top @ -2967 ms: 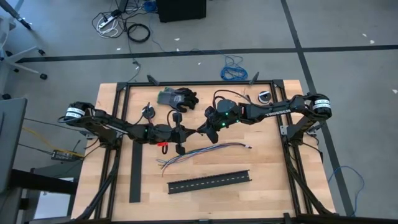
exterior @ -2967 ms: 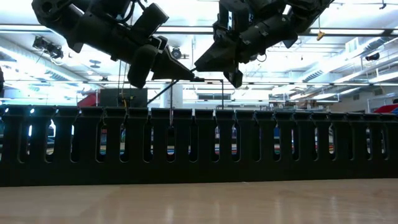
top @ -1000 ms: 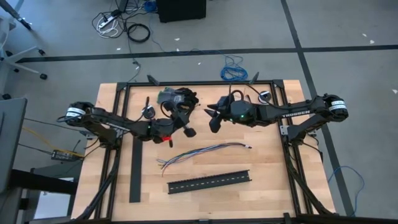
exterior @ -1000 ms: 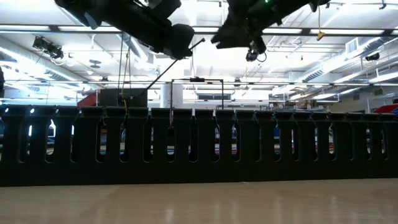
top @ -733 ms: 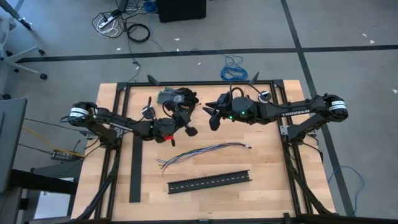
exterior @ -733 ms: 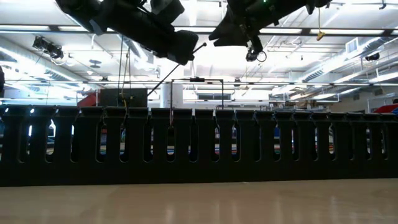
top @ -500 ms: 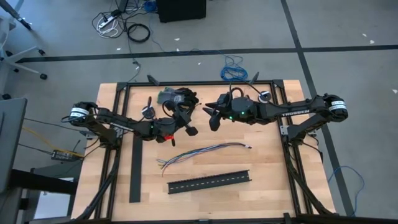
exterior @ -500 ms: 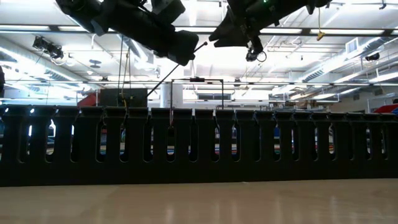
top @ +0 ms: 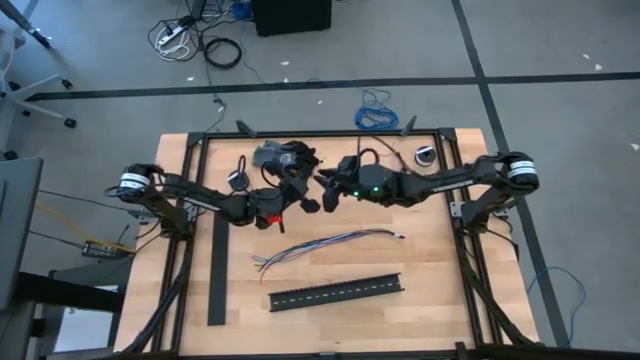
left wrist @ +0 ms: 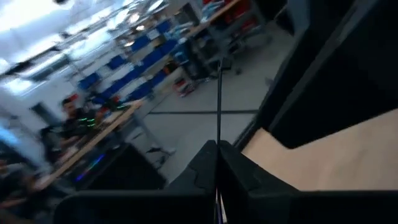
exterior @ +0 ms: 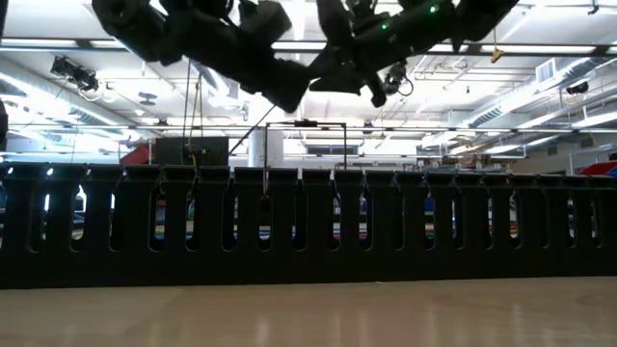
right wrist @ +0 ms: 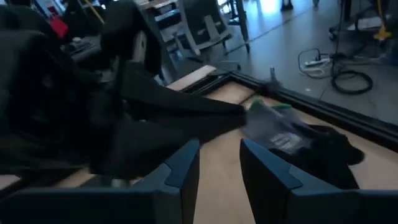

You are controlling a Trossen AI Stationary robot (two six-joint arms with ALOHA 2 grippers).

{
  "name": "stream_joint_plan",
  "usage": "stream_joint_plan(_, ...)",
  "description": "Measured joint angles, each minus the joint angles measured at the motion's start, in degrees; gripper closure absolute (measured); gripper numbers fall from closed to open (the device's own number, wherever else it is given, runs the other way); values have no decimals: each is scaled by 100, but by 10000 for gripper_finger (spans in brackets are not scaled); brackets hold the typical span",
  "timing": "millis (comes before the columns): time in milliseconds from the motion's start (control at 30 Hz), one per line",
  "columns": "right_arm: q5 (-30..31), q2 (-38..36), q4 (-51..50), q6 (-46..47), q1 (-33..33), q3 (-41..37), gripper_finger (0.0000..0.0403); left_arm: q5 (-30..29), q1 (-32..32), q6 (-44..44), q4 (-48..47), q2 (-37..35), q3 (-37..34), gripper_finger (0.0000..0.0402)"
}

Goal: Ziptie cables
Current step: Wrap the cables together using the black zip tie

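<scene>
Wooden tabletop [top: 440,270] inside a black frame, grey floor around it. Both arms meet near the far edge, raised well above the wood. The left gripper [top: 306,201] is clamped shut on a thin black strip [left wrist: 219,106] — probably a zip tie — that juts forward from between its fingers. The right gripper [top: 325,187] sits just beside it, tip to tip, jaws partly apart; whether it touches the strip I cannot tell.

The cables [top: 325,245] lie flat on the wood nearer the front than both grippers, long axis running left to right with a slight slant, splayed end toward the left arm's side. A black slotted channel [top: 336,290] lies roughly parallel, nearer the front still. The right gripper looks a little closer to the bundle's middle.

From table height the channel fills the width and hides the cables entirely. A dark glove-like heap [top: 285,156] behind the grippers is hard to make out.
</scene>
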Motion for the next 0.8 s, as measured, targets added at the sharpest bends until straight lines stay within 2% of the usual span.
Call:
stream_joint_plan(100, 11, 51, 253, -151, -2, 0, 292, -302, 0, 130, 99, 169, 0, 401)
stream_joint_plan(267, 174, 28, 312, -295, -3, 4, 292, -394, 0, 72, 235, 266, 5, 402)
stream_joint_plan(433, 182, 46, 242, -242, -52, 4, 293, -395, 0, 68, 537, 261, 2, 402)
stream_joint_plan(800, 139, 60, 332, -341, -215, 4, 294, -230, -5, 41, 543, 261, 2, 401)
